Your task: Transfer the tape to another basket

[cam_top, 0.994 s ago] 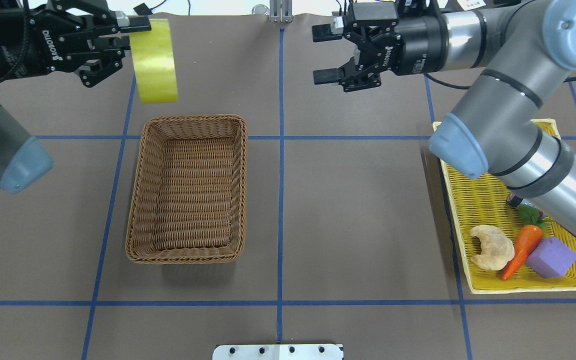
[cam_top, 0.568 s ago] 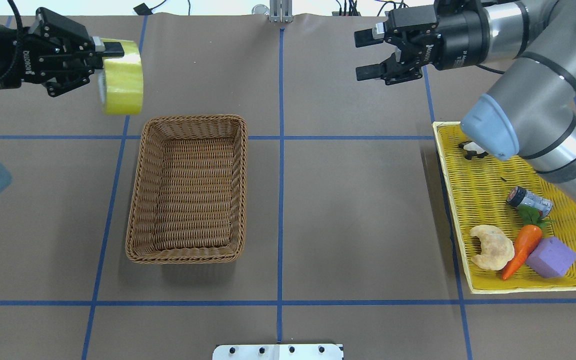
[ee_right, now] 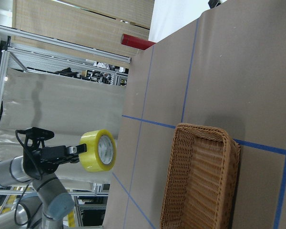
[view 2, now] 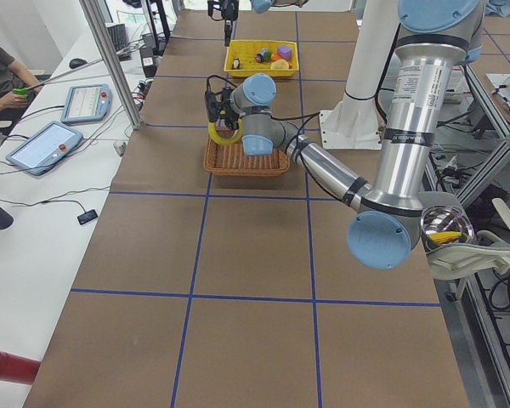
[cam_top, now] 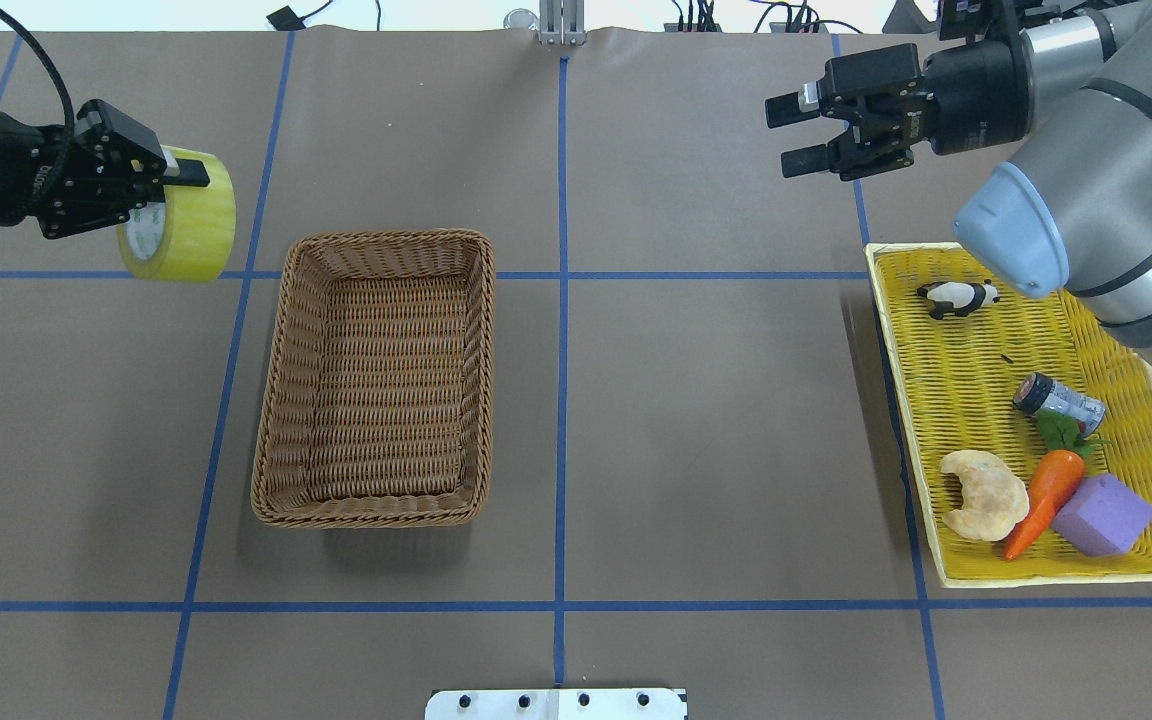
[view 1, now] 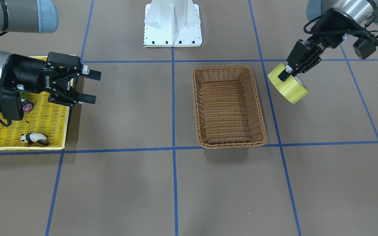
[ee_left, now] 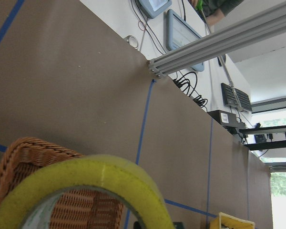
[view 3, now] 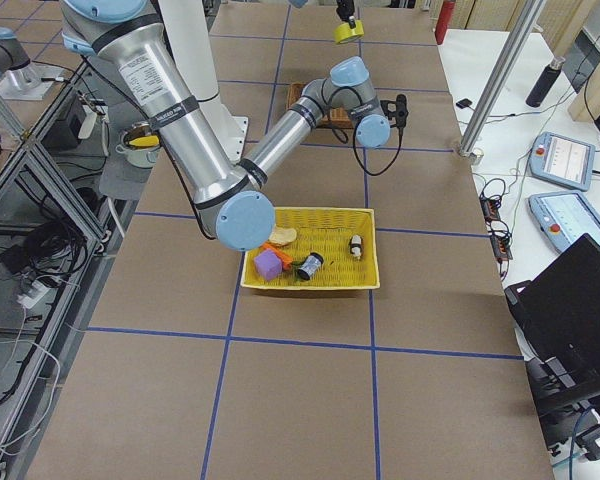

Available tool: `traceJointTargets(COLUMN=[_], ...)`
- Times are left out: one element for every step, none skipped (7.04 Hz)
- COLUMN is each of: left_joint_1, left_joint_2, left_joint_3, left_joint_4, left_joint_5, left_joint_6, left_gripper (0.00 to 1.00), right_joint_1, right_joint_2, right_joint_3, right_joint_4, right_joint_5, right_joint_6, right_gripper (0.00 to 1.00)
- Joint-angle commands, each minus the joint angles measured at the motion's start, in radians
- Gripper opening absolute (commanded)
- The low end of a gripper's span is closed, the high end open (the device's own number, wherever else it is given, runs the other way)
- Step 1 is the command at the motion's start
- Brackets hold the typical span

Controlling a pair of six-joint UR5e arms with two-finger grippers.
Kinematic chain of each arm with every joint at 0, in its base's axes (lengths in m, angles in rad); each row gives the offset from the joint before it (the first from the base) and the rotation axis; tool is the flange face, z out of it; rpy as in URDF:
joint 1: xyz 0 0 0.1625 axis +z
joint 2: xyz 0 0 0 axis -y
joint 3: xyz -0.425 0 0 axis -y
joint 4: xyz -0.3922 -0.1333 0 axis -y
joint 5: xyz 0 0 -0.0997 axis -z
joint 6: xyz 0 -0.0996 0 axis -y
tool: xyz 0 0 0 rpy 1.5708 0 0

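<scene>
Tape (cam_top: 188, 222) pinched through its wall by left gripper (cam_top: 172, 190), hanging above the table just beside the basket (cam_top: 386, 241), off its far left corner, outside the rim. Right gripper (cam_top: 789, 132) well apart, fingers spread, nothing between, hovering past the tray (cam_top: 1036, 578).

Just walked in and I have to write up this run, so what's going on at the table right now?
The left gripper holds the roll of yellow packing tape in the air, off to the side of the wicker basket and not yet over it. The basket is empty. The right gripper hangs open and empty near the yellow tray, which holds a toy panda, a carrot and a few other items.
</scene>
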Motion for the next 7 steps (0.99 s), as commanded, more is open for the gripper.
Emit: traceJointTargets(left_joint_1=[0.036,0.064,0.126,0.215,0.275,0.342,0.378], left_joint_2=[-0.008,-0.020,-0.057,-0.139,-0.243,-0.285,-0.287], left_joint_3=[-0.101,-0.108,-0.108,-0.108,-0.107,-0.099,-0.055], left_joint_4=[0.271,0.316,0.406,0.562,0.743,0.827,0.829], left_joint_5=[0.020,0.035,0.105,0.200,0.245,0.322,0.354], left_joint_6=[0.011,0.002,-0.008,-0.008,-0.008,0.000,0.002], left_gripper=[0.00,0.00,0.00,0.00,0.00,0.00,0.00], right_joint_1=[0.001,0.000,-0.005,-0.008,-0.008,-0.008,-0.008], right_joint_2=[0.021,0.040,0.040,0.043,0.048,0.046,0.046], right_joint_3=[-0.014,-0.033,-0.055,-0.069,-0.069,-0.067,-0.067], right_joint_4=[-0.188,-0.254,-0.256,-0.250,-0.247,-0.243,-0.242], right_joint_5=[0.001,0.001,0.000,-0.005,-0.020,-0.049,-0.067], right_joint_6=[-0.014,0.020,0.032,0.032,0.023,0.002,-0.002], right_gripper=[0.93,0.90,0.90,0.91,0.93,0.99,0.99])
